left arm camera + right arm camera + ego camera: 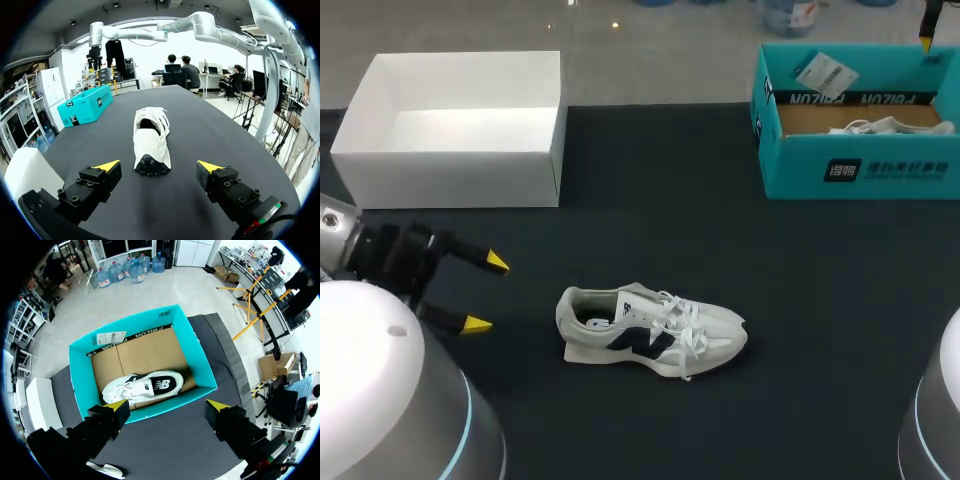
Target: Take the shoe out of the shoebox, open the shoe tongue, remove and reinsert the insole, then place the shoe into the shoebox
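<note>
Your left gripper (487, 294) is spread wide, holding nothing, just left of the heel of the shoe (650, 333), which sits mid-table (820, 300), toe to the right. Pinch the soft heel alone and it may skid or tip, and the loose laces (688, 340) could snag. Your right gripper (169, 405), also released, hangs over the teal shoebox (790, 165), far right. Count two shoes, the second shoe (142, 386) inside that box, and two boxes, the white box (450, 160) far left.
</note>
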Robot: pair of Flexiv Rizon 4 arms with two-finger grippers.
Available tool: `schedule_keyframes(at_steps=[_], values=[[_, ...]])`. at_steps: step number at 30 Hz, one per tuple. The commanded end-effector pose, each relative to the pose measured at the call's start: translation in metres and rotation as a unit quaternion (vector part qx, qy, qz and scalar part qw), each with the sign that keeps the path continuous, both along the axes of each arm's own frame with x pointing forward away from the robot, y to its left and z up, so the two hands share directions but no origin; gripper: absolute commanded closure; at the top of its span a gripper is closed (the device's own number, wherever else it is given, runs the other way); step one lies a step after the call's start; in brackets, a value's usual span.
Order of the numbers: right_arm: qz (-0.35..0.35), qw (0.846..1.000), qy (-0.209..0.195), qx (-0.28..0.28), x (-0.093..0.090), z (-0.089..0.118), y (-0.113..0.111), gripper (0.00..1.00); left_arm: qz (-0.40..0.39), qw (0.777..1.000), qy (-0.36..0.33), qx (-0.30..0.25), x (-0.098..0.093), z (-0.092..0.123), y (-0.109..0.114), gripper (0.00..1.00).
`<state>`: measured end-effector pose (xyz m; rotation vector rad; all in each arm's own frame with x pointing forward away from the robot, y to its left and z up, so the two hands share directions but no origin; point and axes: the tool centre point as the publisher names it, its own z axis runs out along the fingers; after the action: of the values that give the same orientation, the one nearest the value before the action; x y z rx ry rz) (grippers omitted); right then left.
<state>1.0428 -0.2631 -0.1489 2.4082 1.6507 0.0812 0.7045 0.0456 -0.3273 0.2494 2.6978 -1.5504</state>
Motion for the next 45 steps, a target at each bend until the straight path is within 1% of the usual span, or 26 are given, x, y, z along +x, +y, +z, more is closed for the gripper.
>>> schedule_keyframes(at_steps=[1,3,4,7,13,18,22,26,31,35,45], values=[[0.0,1.0,-0.001,0.0,-0.001,0.0,0.0,0.0,-0.003,1.0,0.017,-0.011,0.015,-0.029,-0.005,0.0],[0.0,1.0,-0.001,0.0,-0.001,0.0,0.0,0.0,0.0,1.0,0.007,0.002,0.017,-0.038,-0.003,0.0],[0.0,1.0,-0.001,0.0,-0.001,0.0,0.0,0.0,0.006,1.0,0.015,0.001,0.017,-0.041,-0.001,0.0],[0.0,1.0,-0.001,0.0,-0.001,0.0,0.0,0.0,0.01,1.0,0.01,0.021,0.019,-0.049,0.003,0.0],[0.0,1.0,-0.001,0.0,-0.001,0.0,0.0,0.0,0.01,1.0,0.017,0.014,0.019,-0.05,0.005,0.0],[0.0,1.0,-0.001,0.0,-0.001,0.0,0.0,0.0,0.016,1.0,0.025,0.006,0.018,-0.051,0.001,0.0],[0.0,1.0,-0.001,0.0,-0.001,0.0,0.0,0.0,0.036,0.998,0.057,-0.011,0.012,-0.062,-0.013,0.0],[0.0,1.0,-0.001,0.0,-0.001,0.0,0.0,0.0,0.035,0.997,0.059,-0.022,0.003,-0.072,-0.031,0.0],[0.0,1.0,-0.001,0.0,-0.001,0.0,0.0,0.0,0.028,0.997,0.065,-0.039,-0.001,-0.076,-0.051,0.0],[0.0,1.0,-0.001,0.0,-0.001,0.0,0.0,0.0,0.029,0.997,0.059,-0.05,0.003,-0.083,-0.067,0.0],[0.0,1.0,-0.001,0.0,-0.001,0.0,0.0,0.0,0.024,0.996,0.06,-0.061,0.017,-0.085,-0.095,0.0]])
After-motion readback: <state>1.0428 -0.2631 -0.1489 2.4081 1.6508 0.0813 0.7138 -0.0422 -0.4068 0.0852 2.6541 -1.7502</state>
